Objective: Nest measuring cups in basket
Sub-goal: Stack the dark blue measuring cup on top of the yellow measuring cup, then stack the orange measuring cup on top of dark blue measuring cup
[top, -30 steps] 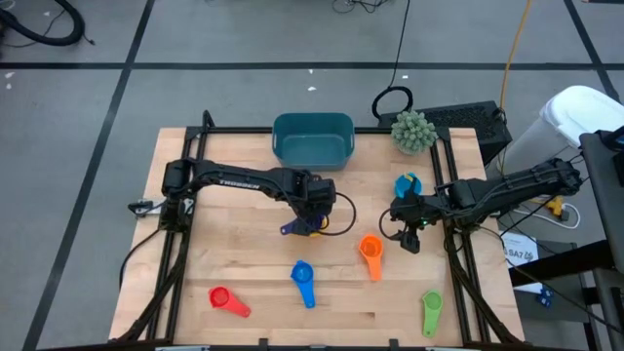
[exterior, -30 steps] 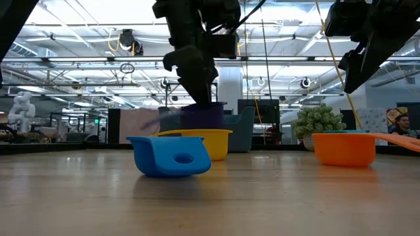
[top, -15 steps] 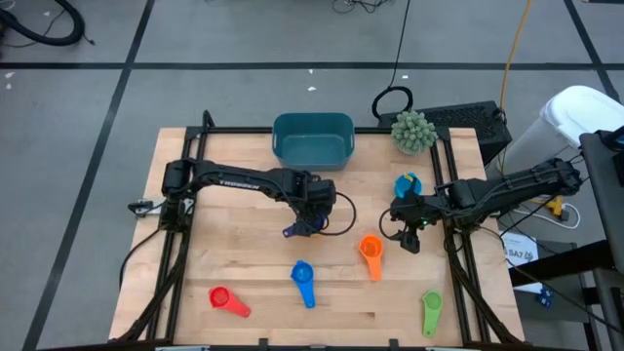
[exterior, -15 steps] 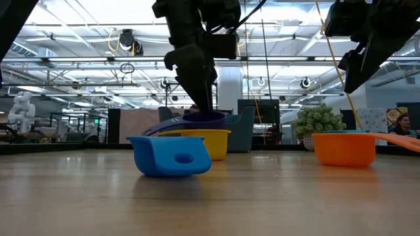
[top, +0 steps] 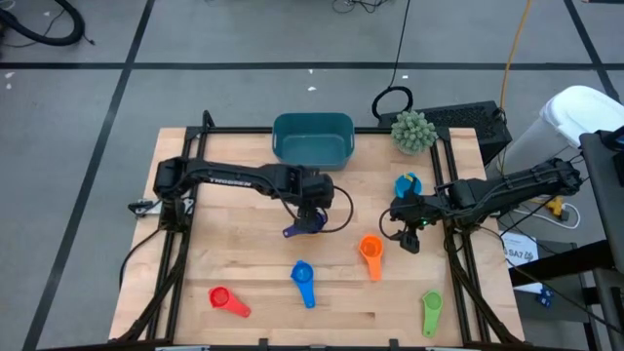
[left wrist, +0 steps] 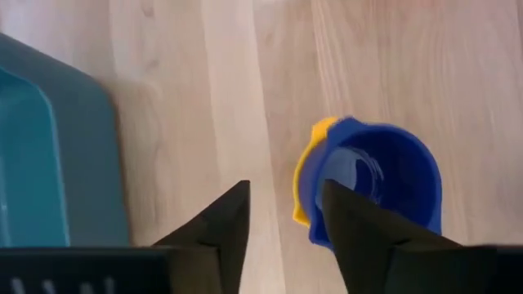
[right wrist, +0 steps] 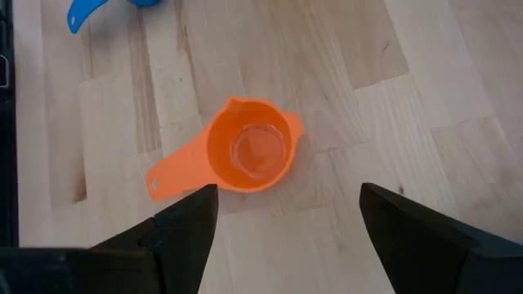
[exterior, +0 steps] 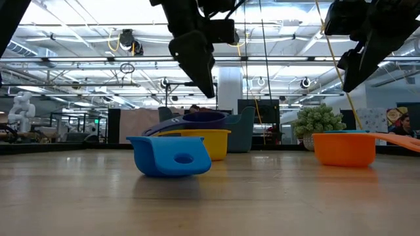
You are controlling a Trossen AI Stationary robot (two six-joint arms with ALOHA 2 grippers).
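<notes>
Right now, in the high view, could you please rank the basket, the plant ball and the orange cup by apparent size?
1. basket
2. plant ball
3. orange cup

The high view looks straight down from well above, taking in the whole table (top: pixel 244 283), both arms and the floor around. The low view sits at tabletop height, level, facing across the wood into the room; the light blue cup (exterior: pixel 169 156) is nearest its lens. The left wrist view looks down, close on the dark blue cup (left wrist: pixel 377 181) and a basket (left wrist: pixel 49 163) corner. The right wrist view looks down from higher on the orange cup (right wrist: pixel 249 153). All 4 views share the tabletop.
</notes>
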